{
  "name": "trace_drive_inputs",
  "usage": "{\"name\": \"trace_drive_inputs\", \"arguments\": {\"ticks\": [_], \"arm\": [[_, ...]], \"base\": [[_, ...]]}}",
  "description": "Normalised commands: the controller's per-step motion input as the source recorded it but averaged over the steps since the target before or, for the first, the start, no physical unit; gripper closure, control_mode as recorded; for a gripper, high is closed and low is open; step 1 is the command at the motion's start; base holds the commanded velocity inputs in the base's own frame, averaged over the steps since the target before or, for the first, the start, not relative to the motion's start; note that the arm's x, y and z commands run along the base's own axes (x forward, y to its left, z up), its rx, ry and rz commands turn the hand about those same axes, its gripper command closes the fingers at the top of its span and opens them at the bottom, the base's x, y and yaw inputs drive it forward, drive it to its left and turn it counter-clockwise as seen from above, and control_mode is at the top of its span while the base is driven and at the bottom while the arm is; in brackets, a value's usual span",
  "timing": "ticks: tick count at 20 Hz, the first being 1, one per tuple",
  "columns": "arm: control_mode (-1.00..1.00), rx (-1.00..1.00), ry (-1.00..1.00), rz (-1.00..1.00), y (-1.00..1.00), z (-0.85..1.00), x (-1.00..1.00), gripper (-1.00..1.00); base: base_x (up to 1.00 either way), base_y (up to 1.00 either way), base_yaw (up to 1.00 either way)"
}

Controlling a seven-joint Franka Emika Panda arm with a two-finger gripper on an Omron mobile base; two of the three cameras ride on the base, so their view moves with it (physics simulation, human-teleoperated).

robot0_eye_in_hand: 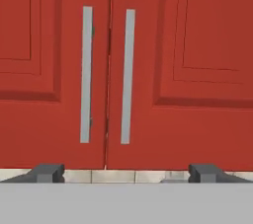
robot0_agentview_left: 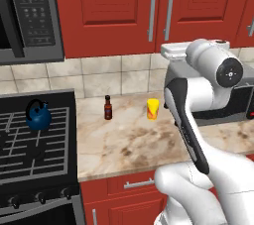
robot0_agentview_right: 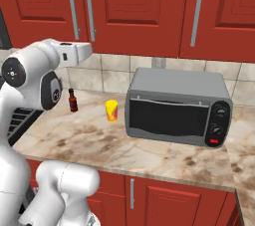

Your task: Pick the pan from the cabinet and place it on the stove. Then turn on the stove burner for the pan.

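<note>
The red cabinet (robot0_agentview_left: 119, 11) (robot0_agentview_right: 134, 11) hangs above the counter with both doors shut, so the pan is hidden. In the hand view its two silver bar handles (robot0_eye_in_hand: 86, 75) (robot0_eye_in_hand: 127, 77) stand side by side at the door seam. My gripper (robot0_eye_in_hand: 126, 173) is open and empty, level with the doors' lower edge and a short way in front of them. My white hand (robot0_agentview_left: 173, 50) (robot0_agentview_right: 74, 51) points at the cabinet doors. The black stove (robot0_agentview_left: 34, 144) lies at the left, with its knobs (robot0_agentview_left: 37, 198) along the front.
A blue kettle (robot0_agentview_left: 38, 115) sits on the stove's back grate, under a microwave (robot0_agentview_left: 30, 16). On the marble counter stand a small dark bottle (robot0_agentview_left: 107, 108) (robot0_agentview_right: 73, 100) and a yellow cup (robot0_agentview_left: 153, 109) (robot0_agentview_right: 111, 110). A grey toaster oven (robot0_agentview_right: 177, 105) stands at the right.
</note>
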Motion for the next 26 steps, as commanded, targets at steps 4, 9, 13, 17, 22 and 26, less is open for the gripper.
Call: {"name": "trace_drive_inputs", "arguments": {"ticks": [4,9,13,17,22,26], "arm": [[-1.00,0.00,-0.09,0.02,-0.02,0.16,0.27,-1.00],[-1.00,0.00,-0.16,0.11,-0.08,0.20,0.12,-1.00],[-1.00,0.00,-0.13,0.09,-0.02,0.15,0.03,-1.00],[-1.00,0.00,-0.05,0.00,0.00,0.13,0.22,-1.00],[-1.00,0.00,-0.01,0.00,0.00,0.10,0.34,-1.00],[-1.00,0.00,0.00,0.00,0.00,0.04,0.37,-1.00]], "base": [[0.00,0.00,0.00],[0.00,0.00,0.00],[0.00,0.00,0.00],[0.00,0.00,0.00],[0.00,0.00,0.00],[0.00,0.00,0.00]]}}
